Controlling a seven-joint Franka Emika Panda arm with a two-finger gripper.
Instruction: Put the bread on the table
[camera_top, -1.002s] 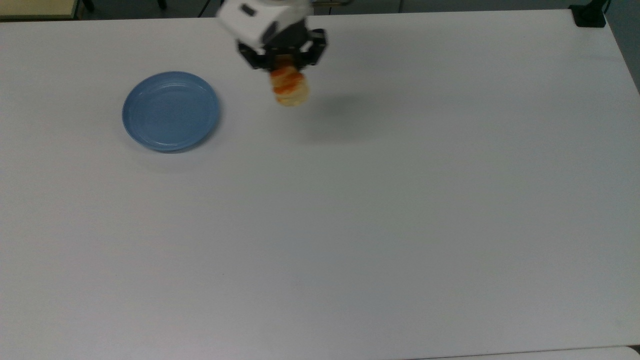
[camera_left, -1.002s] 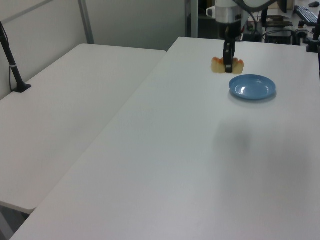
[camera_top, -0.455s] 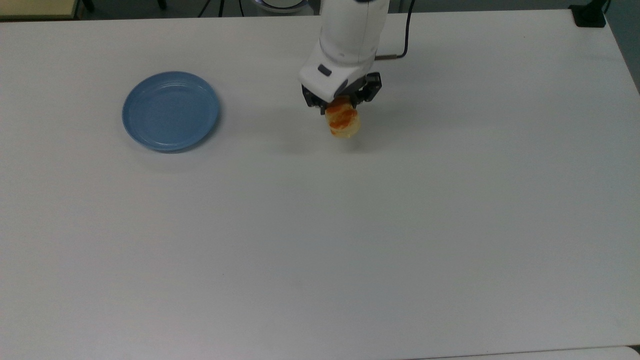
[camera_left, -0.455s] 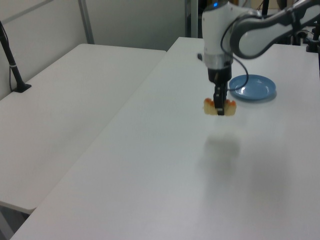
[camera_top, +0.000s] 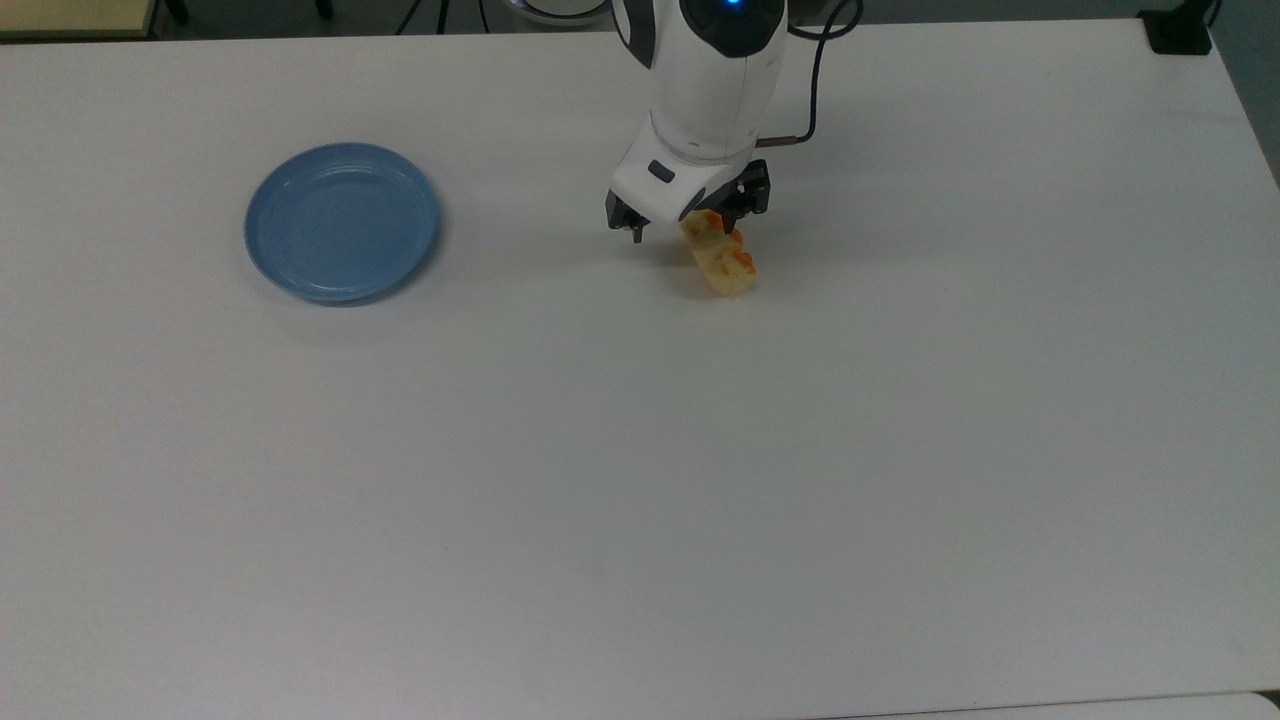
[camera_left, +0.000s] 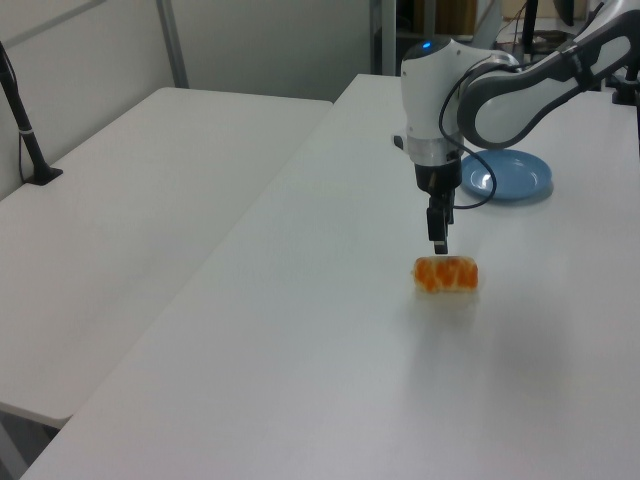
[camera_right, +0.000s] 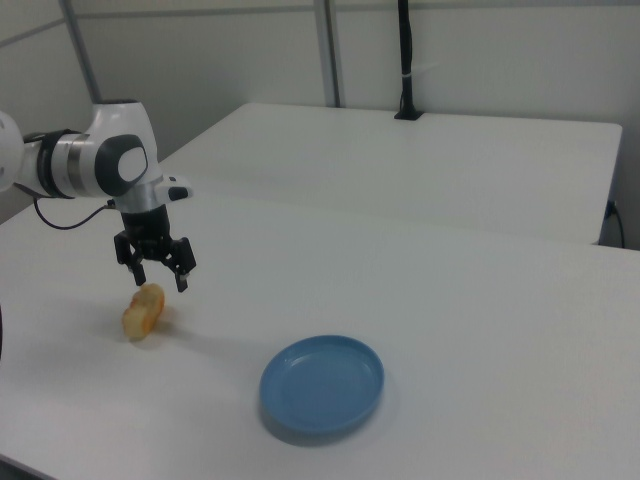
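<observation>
Bread (camera_top: 728, 264): one. A lumpy tan bun with orange-brown patches, falling just above the white worktop (camera_top: 700, 480), free of my grip. In the left view (camera_left: 446, 275) it is still in the air, on its way down to the surface.

Fingers (camera_top: 688, 217): one pair, mine, spread open and holding nothing. They hang just above the bread; the right view (camera_right: 157, 268) shows clear air between the tips and the bun (camera_right: 143, 310). In the left view (camera_left: 438, 240) they point straight down, stopping short of the bread's top.

Plate (camera_top: 342, 222): one, round, blue, nothing on it. It sits well apart from the bread, toward the top view's left. In the right view (camera_right: 322, 384) it lies to the bread's right and nearer the camera.

Worktops: two, both plain white. The second (camera_left: 110, 230) stands alongside, on the left view's left.

Cable (camera_top: 815, 70): one, black, running from my wrist.
</observation>
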